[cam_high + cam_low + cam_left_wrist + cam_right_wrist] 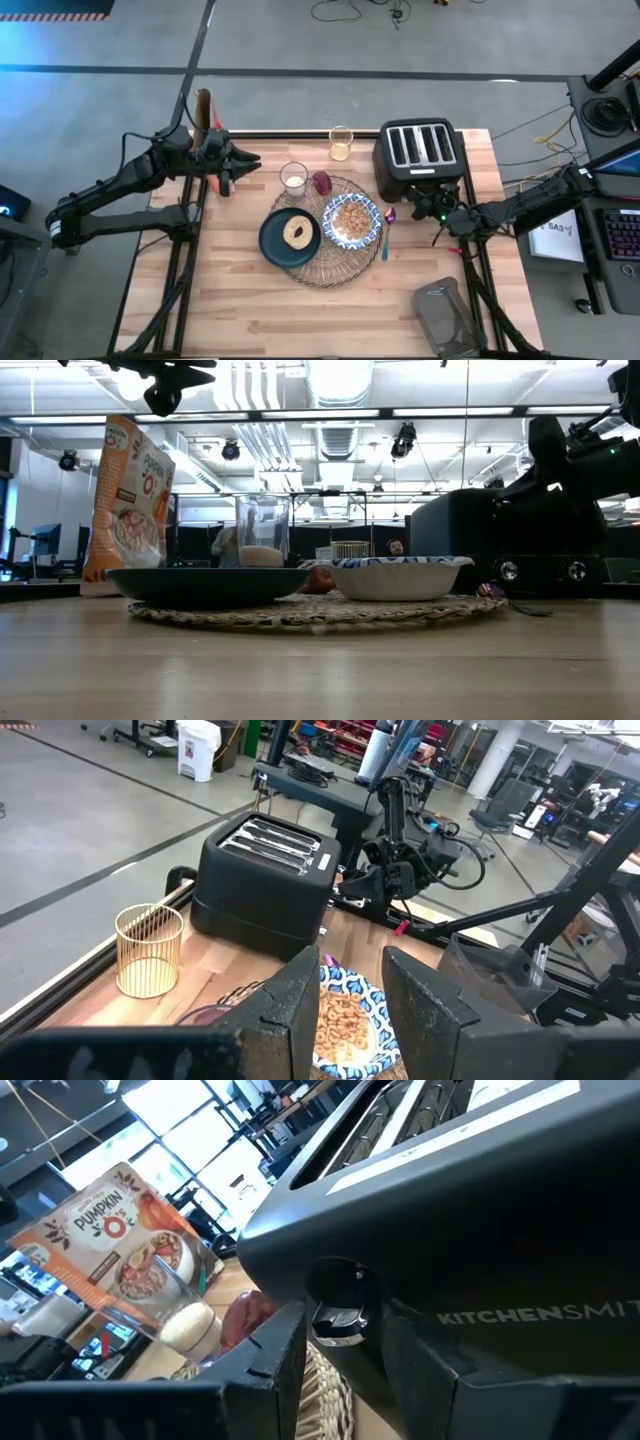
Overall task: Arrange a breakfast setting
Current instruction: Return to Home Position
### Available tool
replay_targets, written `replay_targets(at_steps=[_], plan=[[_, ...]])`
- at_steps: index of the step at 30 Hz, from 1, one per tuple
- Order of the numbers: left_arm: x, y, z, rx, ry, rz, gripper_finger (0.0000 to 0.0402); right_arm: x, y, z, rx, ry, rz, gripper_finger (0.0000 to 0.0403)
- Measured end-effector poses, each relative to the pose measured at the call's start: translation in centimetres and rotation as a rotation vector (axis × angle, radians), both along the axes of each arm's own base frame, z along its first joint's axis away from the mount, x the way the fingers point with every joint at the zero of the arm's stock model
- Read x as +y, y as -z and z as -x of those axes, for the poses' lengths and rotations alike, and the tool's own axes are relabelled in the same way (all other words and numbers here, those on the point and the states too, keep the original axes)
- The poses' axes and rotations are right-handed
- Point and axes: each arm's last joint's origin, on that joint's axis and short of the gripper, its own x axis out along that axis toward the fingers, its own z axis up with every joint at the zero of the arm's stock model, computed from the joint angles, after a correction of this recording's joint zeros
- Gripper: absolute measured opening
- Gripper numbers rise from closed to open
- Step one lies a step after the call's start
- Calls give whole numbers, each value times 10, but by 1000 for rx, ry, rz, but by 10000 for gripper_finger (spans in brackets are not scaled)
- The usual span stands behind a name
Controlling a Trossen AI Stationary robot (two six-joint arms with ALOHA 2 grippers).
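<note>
A round tan woven placemat (335, 262) lies mid-table. On it rest a dark teal plate (275, 245) holding a bagel and a blue-and-white bowl (352, 220) of cereal. A small clear glass (293, 178) with milk stands at the mat's far edge beside a red apple (321, 183). A small spoon (388, 225) lies along the mat's right edge. My left gripper (255, 161) is open and empty above the table, left of the glass. My right gripper (420, 203) is part open around the lever on the near side of the toaster (420, 155), right of the spoon.
A black four-slot toaster (265, 880) stands at the far right. A gold wire cup (341, 143) stands at the far edge, and a cereal bag (128, 500) at the far left. A grey object (445, 315) lies at the near right corner.
</note>
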Motion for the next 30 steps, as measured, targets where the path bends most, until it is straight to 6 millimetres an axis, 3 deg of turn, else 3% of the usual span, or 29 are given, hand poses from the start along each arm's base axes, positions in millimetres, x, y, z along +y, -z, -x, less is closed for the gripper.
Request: replay_targets(at_steps=[15,30], plan=[[0,0,0,-6,-6,33,95,0,-1,0,-4,-7,-4,112],[0,0,0,-7,-8,43,95,-6,-23,18,-290,-15,-98,118]])
